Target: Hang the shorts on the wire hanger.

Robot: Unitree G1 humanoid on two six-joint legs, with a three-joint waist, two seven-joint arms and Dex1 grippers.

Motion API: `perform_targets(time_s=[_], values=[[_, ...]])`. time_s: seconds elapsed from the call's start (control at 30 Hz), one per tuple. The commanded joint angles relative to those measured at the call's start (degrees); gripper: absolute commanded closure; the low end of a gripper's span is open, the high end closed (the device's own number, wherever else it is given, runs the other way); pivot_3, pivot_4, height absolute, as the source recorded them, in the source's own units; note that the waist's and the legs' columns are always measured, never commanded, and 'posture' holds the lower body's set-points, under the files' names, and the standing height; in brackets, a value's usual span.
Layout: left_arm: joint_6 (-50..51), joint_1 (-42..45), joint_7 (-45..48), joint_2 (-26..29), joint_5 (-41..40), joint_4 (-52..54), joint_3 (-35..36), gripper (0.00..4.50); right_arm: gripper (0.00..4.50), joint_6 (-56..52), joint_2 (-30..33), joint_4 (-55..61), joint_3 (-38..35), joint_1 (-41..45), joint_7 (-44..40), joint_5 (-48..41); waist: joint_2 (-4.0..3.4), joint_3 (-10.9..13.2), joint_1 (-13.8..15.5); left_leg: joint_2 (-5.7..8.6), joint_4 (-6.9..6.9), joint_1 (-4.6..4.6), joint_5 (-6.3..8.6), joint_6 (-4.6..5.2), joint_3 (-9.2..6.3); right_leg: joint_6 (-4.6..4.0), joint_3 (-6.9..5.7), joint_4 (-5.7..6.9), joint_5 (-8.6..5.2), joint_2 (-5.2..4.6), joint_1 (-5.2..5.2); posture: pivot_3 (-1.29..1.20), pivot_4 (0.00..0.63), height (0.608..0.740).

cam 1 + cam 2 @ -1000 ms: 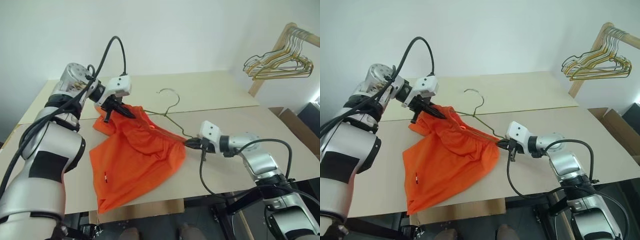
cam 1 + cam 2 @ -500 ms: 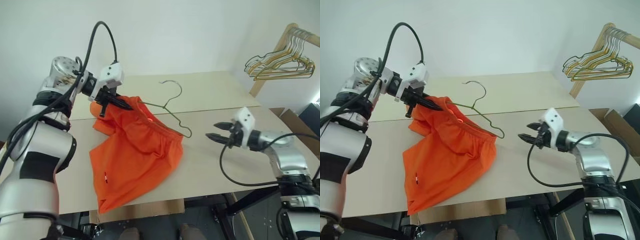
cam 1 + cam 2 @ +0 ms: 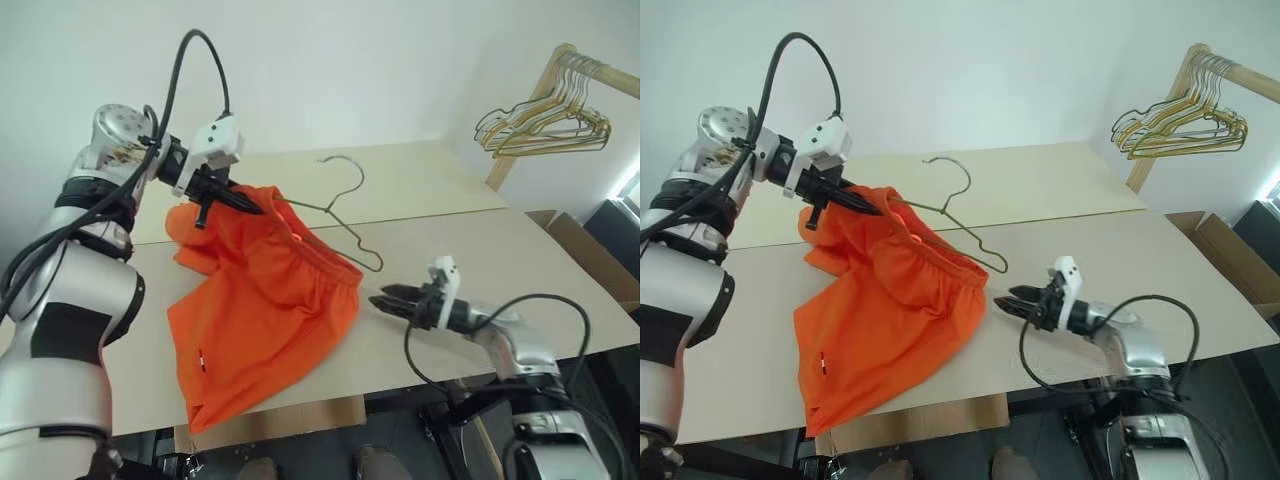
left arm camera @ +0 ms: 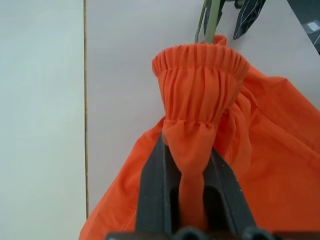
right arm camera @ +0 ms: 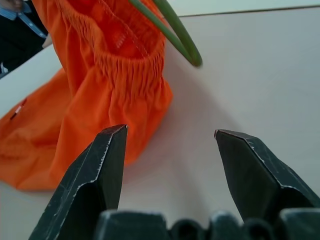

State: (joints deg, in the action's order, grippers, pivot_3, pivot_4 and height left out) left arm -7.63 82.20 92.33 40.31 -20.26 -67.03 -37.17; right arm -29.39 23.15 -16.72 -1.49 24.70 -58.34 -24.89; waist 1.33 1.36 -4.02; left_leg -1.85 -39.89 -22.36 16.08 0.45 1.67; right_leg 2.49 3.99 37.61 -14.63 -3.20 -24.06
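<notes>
**Shorts pinched and lifted, right gripper empty**

The table carries the orange shorts, draped toward its near edge — one waistband corner raised off it, clamped in the left gripper. The wire hanger runs from inside the waistband. The right gripper, spread and empty, hovers just beside the waistband.

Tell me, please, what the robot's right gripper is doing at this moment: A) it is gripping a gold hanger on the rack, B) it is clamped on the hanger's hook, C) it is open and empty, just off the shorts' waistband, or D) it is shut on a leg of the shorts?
C: the right gripper has its fingers spread with only bare table between them, pointing at the waistband of the shorts and the wire hanger.
</notes>
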Motion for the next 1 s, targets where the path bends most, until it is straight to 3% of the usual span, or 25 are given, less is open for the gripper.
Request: perform_targets(time_s=[0.03,0.37,0.5,0.73,1.0], values=[[-0.3,2.3,0.2,0.8,-1.4,0.9,0.4,4.50,1.20,2.1,-1.5,-2.1,1.2,2.6,-0.1,1.0,0.00,0.0,0.0,0.00,0.00,-0.01,0.00,0.00,0.00,0.00,0.00,0.03,0.00,0.00,0.01,-0.02,0.000,0.740],[-0.7,2.2,0.2,1.0,-1.3,0.6,0.9,4.50,1.20,2.1,-3.9,-3.2,3.5,3.7,-2.9,0.8,0.00,0.0,0.1,0.00,-0.03,-0.04,0.00,0.00,-0.03,0.00,-0.03,0.06,0.00,-0.01,-0.01,-0.01,0.000,0.740],[-0.8,2.2,0.2,1.1,-1.2,0.4,1.3,4.50,1.98,1.3,-4.8,-4.3,2.8,4.3,-2.7,0.4,0.00,0.0,0.0,0.00,-0.03,-0.04,0.00,0.00,-0.03,0.00,-0.03,0.06,0.00,-0.01,-0.01,-0.01,0.000,0.740],[-0.9,2.0,0.2,1.1,-1.2,0.4,1.5,4.50,4.35,0.5,-5.1,-5.5,2.9,5.3,-2.0,0.9,0.00,0.0,0.0,0.00,-0.03,-0.04,0.00,0.00,-0.03,0.00,-0.03,0.15,0.00,-0.01,-0.01,-0.01,0.000,0.740],[0.1,1.5,0.2,2.3,-3.2,1.7,1.5,4.50,4.47,-0.5,-3.8,-7.5,1.0,5.3,0.0,0.9,0.00,0.0,0.0,0.00,-0.03,-0.04,0.00,0.00,-0.03,0.00,-0.03,0.21,0.00,-0.01,-0.01,-0.02,0.000,0.740]])
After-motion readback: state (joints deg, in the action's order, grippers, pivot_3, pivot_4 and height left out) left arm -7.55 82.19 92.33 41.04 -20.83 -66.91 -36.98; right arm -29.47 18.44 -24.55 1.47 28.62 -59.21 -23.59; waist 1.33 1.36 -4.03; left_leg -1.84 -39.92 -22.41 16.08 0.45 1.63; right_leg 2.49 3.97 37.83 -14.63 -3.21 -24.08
